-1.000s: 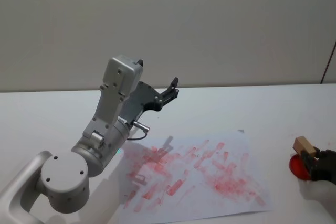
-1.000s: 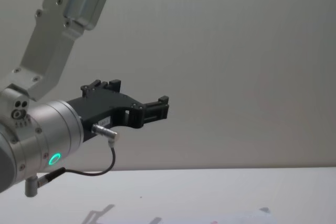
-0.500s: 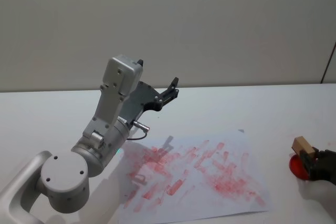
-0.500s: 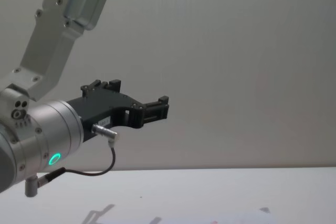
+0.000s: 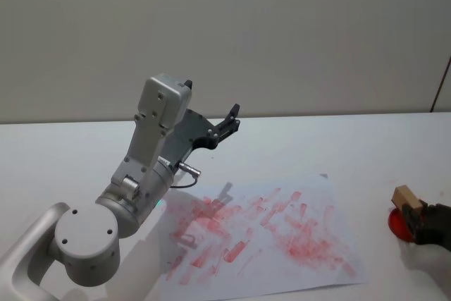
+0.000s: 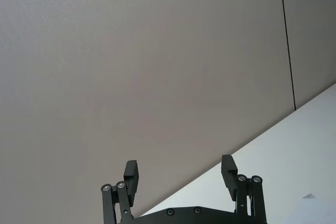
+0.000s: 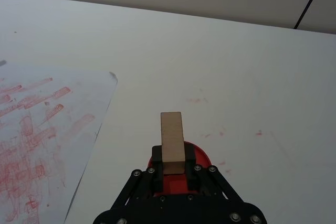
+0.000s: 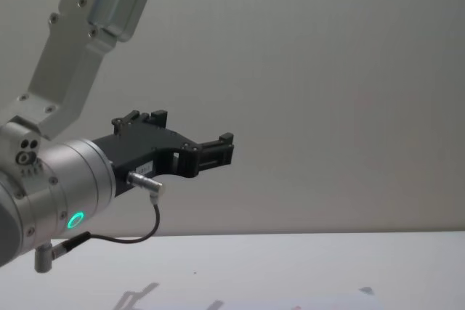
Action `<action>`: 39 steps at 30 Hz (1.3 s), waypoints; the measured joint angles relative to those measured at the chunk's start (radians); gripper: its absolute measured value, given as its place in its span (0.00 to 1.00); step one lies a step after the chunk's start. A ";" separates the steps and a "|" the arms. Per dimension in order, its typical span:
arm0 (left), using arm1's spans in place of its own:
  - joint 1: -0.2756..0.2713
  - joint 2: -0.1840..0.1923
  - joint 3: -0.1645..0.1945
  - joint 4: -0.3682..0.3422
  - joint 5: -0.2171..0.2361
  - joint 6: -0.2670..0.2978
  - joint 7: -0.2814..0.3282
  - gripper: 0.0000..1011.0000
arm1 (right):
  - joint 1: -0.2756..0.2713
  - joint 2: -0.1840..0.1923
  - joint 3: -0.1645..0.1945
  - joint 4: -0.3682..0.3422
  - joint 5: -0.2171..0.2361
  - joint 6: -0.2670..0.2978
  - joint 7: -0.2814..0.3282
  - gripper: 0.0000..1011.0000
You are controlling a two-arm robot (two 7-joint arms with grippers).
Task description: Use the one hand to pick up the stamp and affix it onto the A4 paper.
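The right gripper (image 7: 172, 174) is sitting low at the right edge of the counter (image 5: 366, 146), its black, bolted fingers clamped on the stamp (image 7: 172, 142), a plain rectangular wooden block with a smooth tan face that is standing upright between them. Beneath the stamp's lower end a round, glossy red ink pad (image 7: 202, 157) is showing on both sides of the fingers; whether the stamp is touching it cannot be told. In the head view the stamp (image 5: 405, 197) is poking up at a slight tilt beside the pad (image 5: 397, 222), well to the right of the paper (image 5: 317, 195). The paper is lying flat on the smooth white counter, a thin white sheet smeared all over with streaky, bar-shaped red prints, one sharp corner pointing toward the wall. The left gripper (image 5: 231, 118) is hanging raised above the counter behind the paper, its ridged black fingers standing apart and holding nothing. Its arm (image 5: 151, 153) is a chunky grey metal casting with a rounded joint and a thin cable looping from it.
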 joint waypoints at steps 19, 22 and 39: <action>0.000 0.000 0.000 0.000 0.000 0.000 0.000 0.99 | -0.004 -0.007 -0.002 -0.001 0.001 0.018 -0.006 0.24; 0.000 0.000 0.000 0.000 0.000 0.000 0.000 0.99 | -0.005 -0.007 -0.002 0.000 0.001 0.020 -0.006 0.29; 0.000 0.000 0.000 0.000 0.000 0.000 0.000 0.99 | -0.005 -0.009 -0.003 0.001 0.000 0.024 -0.007 0.84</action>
